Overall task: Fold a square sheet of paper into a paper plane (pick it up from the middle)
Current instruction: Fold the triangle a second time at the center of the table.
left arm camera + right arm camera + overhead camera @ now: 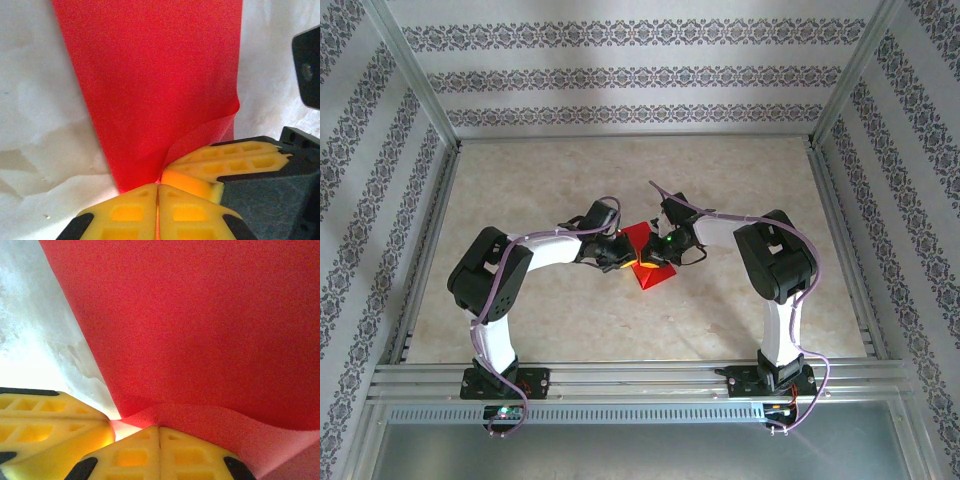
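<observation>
Top external shows me the red sheet of paper (650,268) lying mid-table (570,170), between the two arms, with the left gripper (623,258) and right gripper (660,250) meeting over it from either side. What I can see of the sheet is a wedge; its long axis runs from the far side to the near side, and its sharp corner points at the near edge where the bases sit. Left wrist: my own yellow fingers (130,215) are pressed together, and the sheet of paper (150,85) narrows down to their tips, so I read them as pinched on its edge. It stretches straight away from the fingers as a tall band over the pale table (40,100), its right edge curling up. The right gripper's fingers (235,157) sit just beside mine. Right wrist: these fingers (185,455) are also together, clamped on a raised lip of the sheet (200,315), with the left gripper's fingers (50,415) close alongside
</observation>
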